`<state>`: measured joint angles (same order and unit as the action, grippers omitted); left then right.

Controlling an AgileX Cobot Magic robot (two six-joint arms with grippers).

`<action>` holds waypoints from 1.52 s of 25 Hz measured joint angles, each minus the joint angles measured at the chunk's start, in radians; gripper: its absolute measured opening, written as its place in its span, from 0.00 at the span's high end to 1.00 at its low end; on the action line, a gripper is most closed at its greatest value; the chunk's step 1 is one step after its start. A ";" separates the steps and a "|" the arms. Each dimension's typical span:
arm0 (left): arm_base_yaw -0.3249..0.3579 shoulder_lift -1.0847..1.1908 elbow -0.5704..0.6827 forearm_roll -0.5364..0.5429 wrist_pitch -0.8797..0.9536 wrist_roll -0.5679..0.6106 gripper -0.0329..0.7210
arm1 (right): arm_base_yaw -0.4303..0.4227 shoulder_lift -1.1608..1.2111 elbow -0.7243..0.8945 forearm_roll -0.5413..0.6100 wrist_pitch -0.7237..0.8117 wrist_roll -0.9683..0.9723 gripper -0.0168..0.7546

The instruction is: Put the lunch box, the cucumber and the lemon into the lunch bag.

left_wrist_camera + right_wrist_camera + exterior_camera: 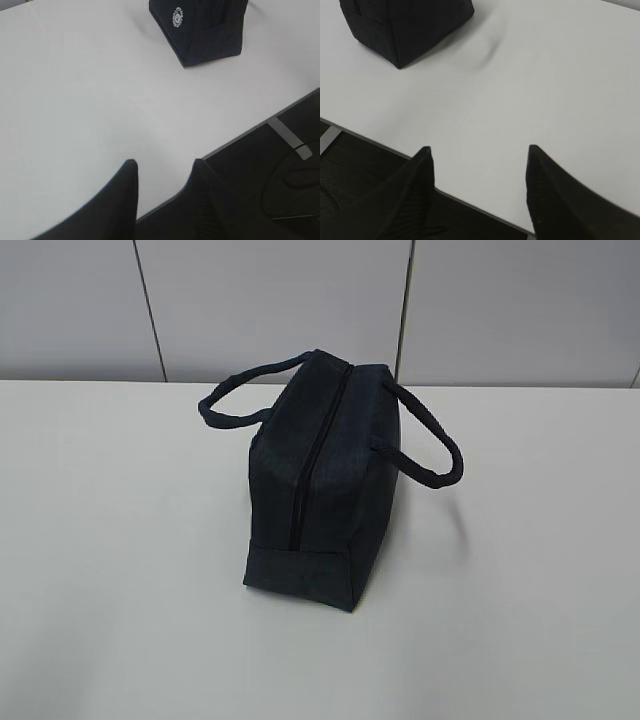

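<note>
Our left gripper (162,172) hangs over the near edge of the white table (110,540), its dark fingers apart with nothing between them. Our right gripper (480,160) hangs over the same near edge, fingers spread wider, also bare. The lunch bag (315,475) stands alone near the middle of the table, well apart from both grippers, its top zipper (305,465) closed and a loop handle drooping on each side. In the left wrist view a small white round logo (177,16) shows on its left side.
</note>
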<state>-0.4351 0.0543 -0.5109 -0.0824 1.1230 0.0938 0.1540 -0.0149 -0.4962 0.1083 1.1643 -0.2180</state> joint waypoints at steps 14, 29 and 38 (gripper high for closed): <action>0.012 -0.035 0.002 0.004 -0.014 0.002 0.64 | 0.000 -0.001 0.000 -0.001 0.000 0.000 0.41; 0.305 -0.043 0.002 0.004 -0.014 0.002 0.64 | -0.006 -0.001 0.000 -0.004 -0.002 0.000 0.41; 0.313 -0.043 0.002 0.004 -0.014 0.002 0.64 | -0.167 -0.001 0.000 0.002 -0.002 0.000 0.41</action>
<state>-0.1223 0.0117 -0.5089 -0.0779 1.1091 0.0961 -0.0127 -0.0157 -0.4962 0.1107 1.1625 -0.2180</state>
